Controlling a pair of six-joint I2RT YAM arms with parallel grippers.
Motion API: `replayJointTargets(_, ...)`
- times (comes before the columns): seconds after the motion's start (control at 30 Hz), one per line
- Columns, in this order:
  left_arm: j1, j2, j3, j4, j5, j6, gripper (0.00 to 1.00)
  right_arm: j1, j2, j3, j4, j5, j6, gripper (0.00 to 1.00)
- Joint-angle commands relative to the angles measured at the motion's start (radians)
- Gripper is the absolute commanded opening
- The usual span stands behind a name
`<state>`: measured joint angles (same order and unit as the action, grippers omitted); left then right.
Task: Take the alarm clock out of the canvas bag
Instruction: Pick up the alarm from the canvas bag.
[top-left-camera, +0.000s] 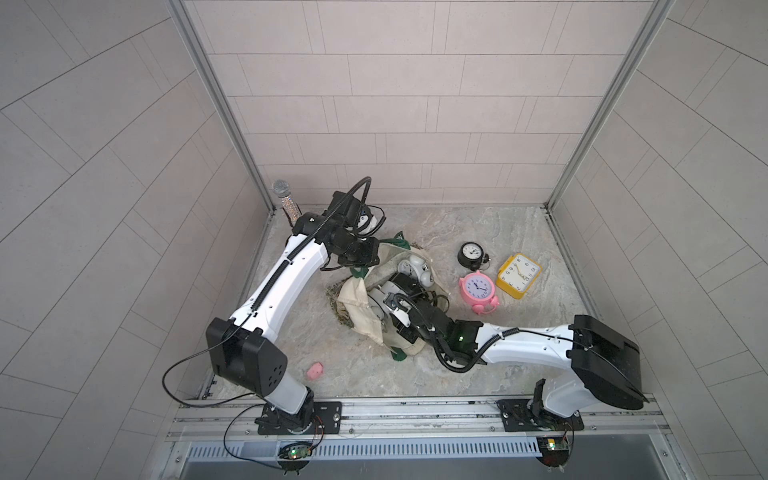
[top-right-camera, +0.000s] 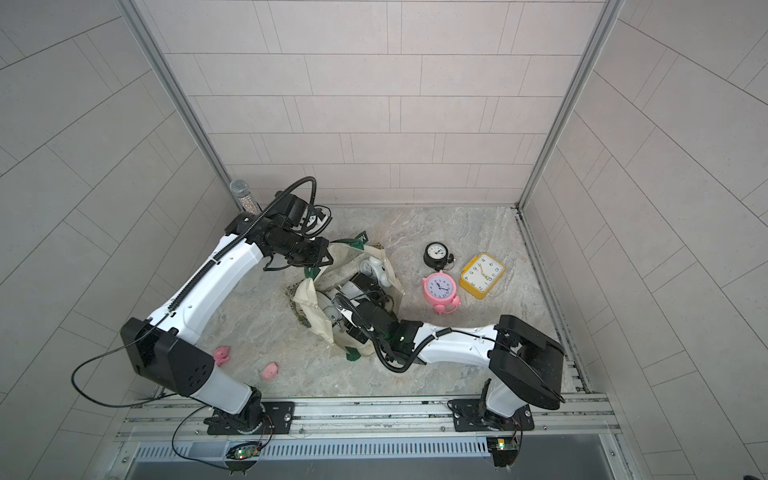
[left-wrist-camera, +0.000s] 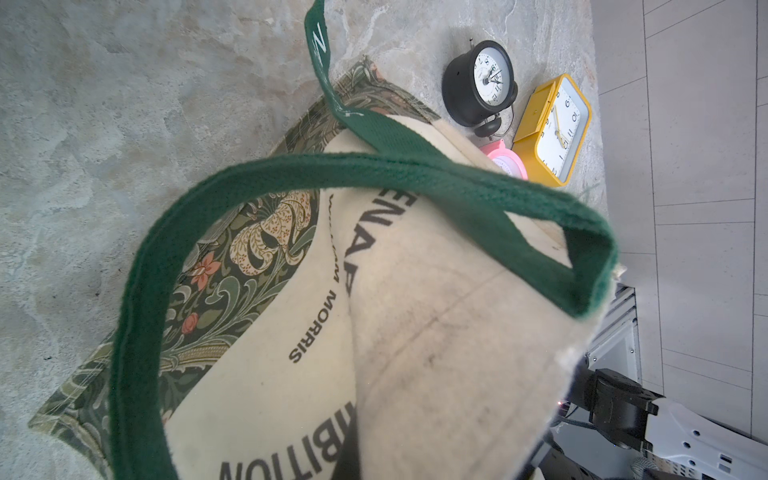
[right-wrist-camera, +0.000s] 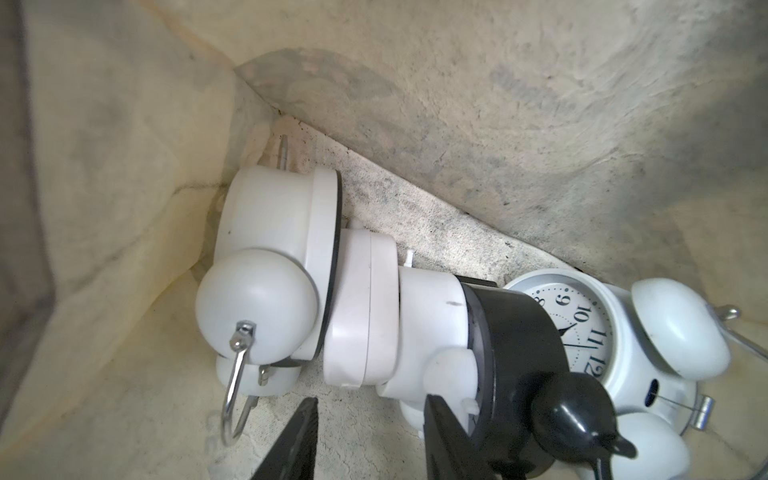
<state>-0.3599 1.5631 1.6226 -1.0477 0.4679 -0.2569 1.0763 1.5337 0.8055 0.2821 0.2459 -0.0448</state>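
The cream canvas bag lies mid-table with its mouth held up. My left gripper is shut on its rim; in the left wrist view the cloth and a green strap hide the jaws. My right gripper is inside the bag, open, with only cloth between its fingers. Just beyond it lie several white alarm clocks: a twin-bell one, a plain one, a black-rimmed one and one showing its face. One white clock shows in the bag's mouth.
Right of the bag on the marbled table stand a black clock, a pink clock and a yellow square clock. A microphone stands at the back left corner. Small pink pieces lie near the left arm's base.
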Motion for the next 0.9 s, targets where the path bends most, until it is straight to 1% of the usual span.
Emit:
replayJointTargets(0.0,0.006,-0.02,0.008,0.046,0.025,-0.001,0.0,-0.023,0.03,0.04,0.016,-0.025,0.01,0.41)
replayJointTargets(0.17,0.006,-0.02,0.008,0.046,0.026,-0.001,0.0,-0.057,0.073,0.075,0.012,-0.095,0.039,0.38)
replayJointTargets(0.63,0.006,-0.015,0.018,0.037,0.029,0.002,0.0,-0.061,0.185,0.184,-0.041,-0.102,0.033,0.38)
replayJointTargets(0.87,0.006,-0.013,0.023,0.035,0.031,0.0,0.0,-0.061,0.198,0.187,-0.06,-0.121,0.031,0.38)
